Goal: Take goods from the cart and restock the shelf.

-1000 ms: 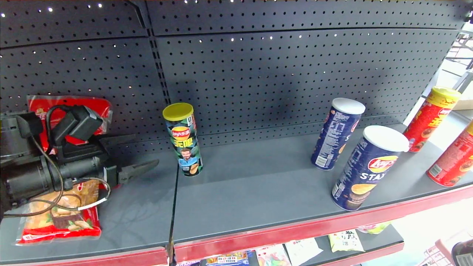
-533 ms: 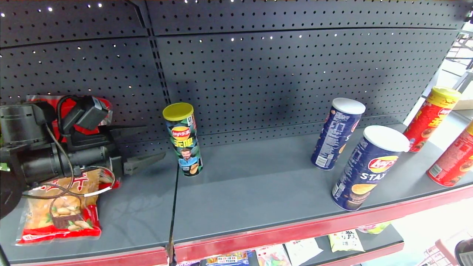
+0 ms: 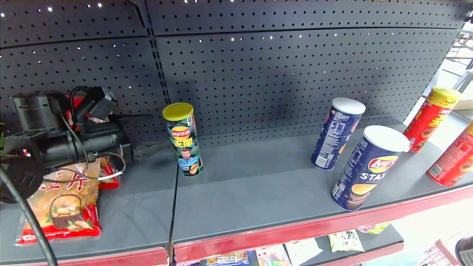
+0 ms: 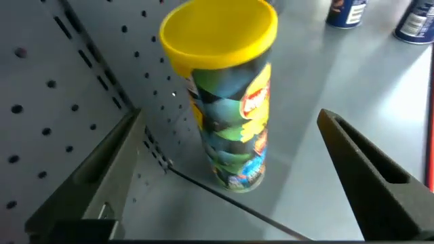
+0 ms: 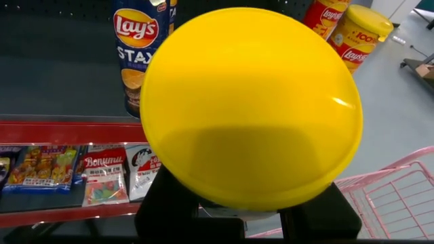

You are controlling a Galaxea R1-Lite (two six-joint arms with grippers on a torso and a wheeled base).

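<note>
A green chip can with a yellow lid (image 3: 183, 138) stands upright on the grey shelf (image 3: 251, 188), close to the pegboard back. My left gripper (image 3: 149, 133) hovers just left of it, open, with its fingers pointing at the can. In the left wrist view the can (image 4: 230, 102) stands beyond the two spread fingers (image 4: 366, 176), not touched by either. My right gripper (image 5: 247, 217) is shut on another can; its round yellow lid (image 5: 251, 108) faces the right wrist camera and hides the can's body.
Two blue cans (image 3: 338, 133) (image 3: 367, 168) and two red cans (image 3: 430, 118) (image 3: 452, 159) stand on the shelf's right half. Peanut bags (image 3: 63, 207) lie under my left arm. A pink cart (image 5: 400, 196) stands below. The shelf between the green and blue cans is bare.
My left gripper has risen and moved back toward the pegboard, nearer the green can, staying open. The cans have not moved.
</note>
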